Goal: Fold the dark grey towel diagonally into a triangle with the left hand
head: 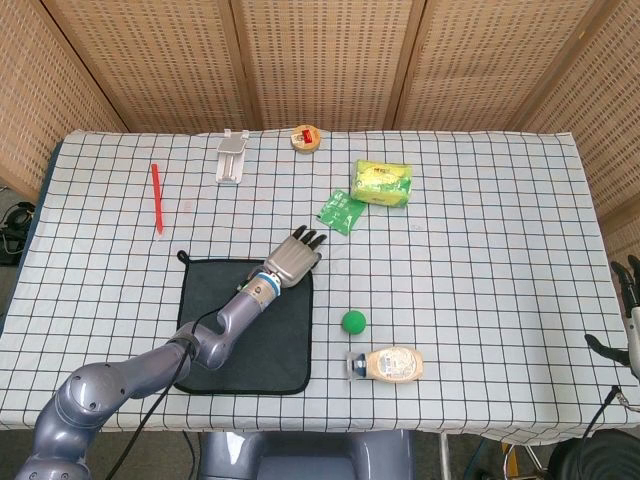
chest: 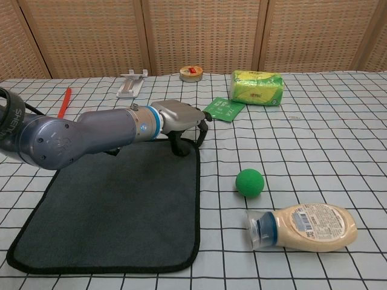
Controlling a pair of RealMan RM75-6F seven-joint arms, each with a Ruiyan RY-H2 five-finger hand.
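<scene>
The dark grey towel (head: 270,335) (chest: 115,205) lies flat and unfolded on the checked tablecloth at the front left. My left hand (head: 294,256) (chest: 179,119) is down at its far right corner, palm down. Its fingers (chest: 179,145) point downward and stand apart, reaching the towel's edge there; the corner is not lifted. I cannot see a grip on the cloth. My right hand (head: 628,310) shows only at the right edge of the head view, off the table, fingers spread and holding nothing.
A green ball (head: 353,321) (chest: 250,182) and a lying mayonnaise bottle (head: 388,365) (chest: 302,227) sit just right of the towel. Further back are a green sachet (head: 341,211), a yellow-green pack (head: 382,183), a tape roll (head: 306,138), a white clip (head: 231,157) and a red stick (head: 156,197).
</scene>
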